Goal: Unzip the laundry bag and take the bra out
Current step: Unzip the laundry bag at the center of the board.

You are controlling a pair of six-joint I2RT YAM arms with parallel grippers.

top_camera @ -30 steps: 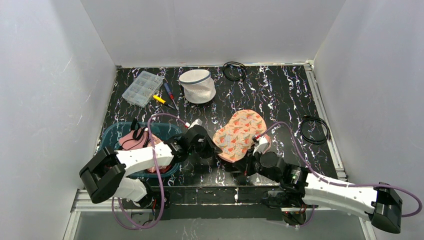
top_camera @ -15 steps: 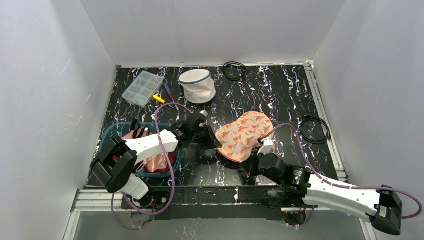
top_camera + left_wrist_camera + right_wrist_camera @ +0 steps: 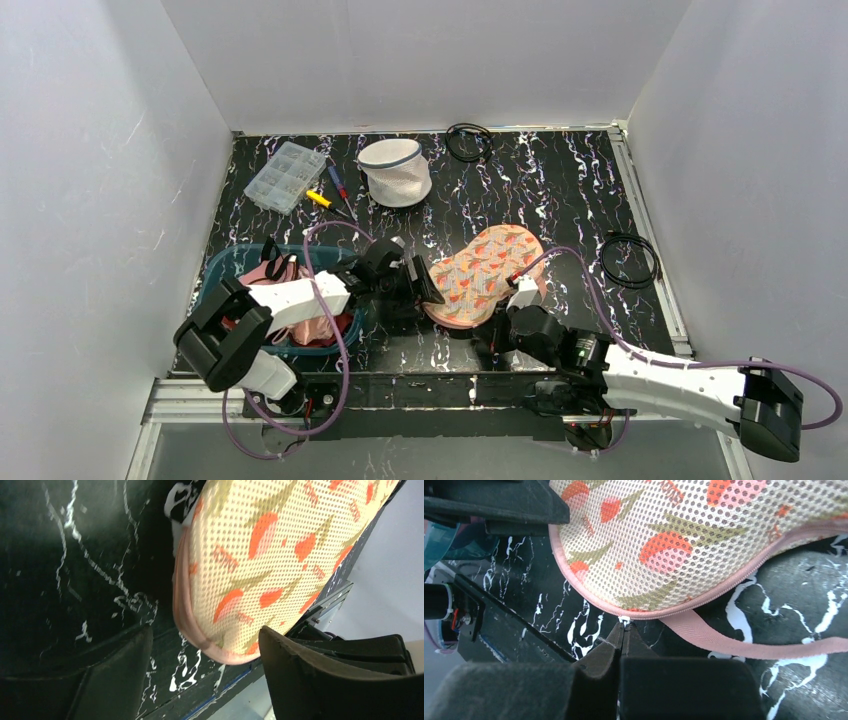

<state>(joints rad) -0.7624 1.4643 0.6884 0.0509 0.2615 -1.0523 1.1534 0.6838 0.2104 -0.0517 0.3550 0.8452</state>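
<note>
Two robot arms work on a floral mesh laundry bag (image 3: 478, 275) lying flat on the black marbled table (image 3: 560, 190). The right gripper (image 3: 622, 632) is pinched tight on the small white zipper pull (image 3: 624, 619), which sits right at its fingertips on the bag's pink-trimmed edge. The left gripper (image 3: 425, 288) stands wide and holds nothing, and the bag's rounded end lies just ahead of it, in line with the gap between its fingers. A pink strap (image 3: 744, 642) trails across the table from under the bag, just ahead of the right fingers and to their right. The bra is not visible and is presumably inside the mesh.

The zip looks barely started, if at all. To run it well, the left gripper likely needs to close on that near end of the bag and hold it down, so that the fabric does not slide along with the pull. The right gripper should keep its pinch and draw the tab low along the curve of the pink seam rather than upward, staying clear of the loose strap, which could snag.
</note>
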